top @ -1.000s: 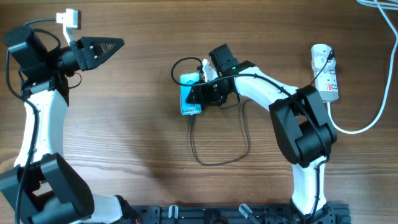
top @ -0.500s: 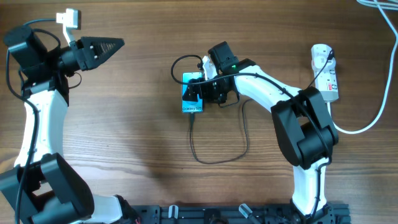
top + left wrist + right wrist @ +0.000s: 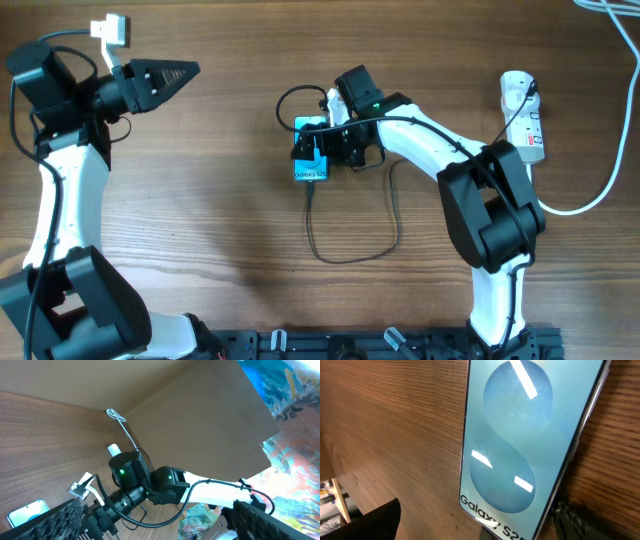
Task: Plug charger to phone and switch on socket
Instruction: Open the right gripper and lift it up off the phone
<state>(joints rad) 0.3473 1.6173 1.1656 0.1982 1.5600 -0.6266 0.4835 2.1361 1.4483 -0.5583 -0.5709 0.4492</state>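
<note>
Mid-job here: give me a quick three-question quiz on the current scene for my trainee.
1. True or false: the left gripper is holding the phone.
2. Multiple choice: the socket lies A) far to the right in the overhead view; B) between the two grippers; C) under the left gripper.
3. Fill in: the open right gripper straddles the ____.
Key: 1 false, it hangs open and empty, well off to the left. 2 A. 3 phone.
</note>
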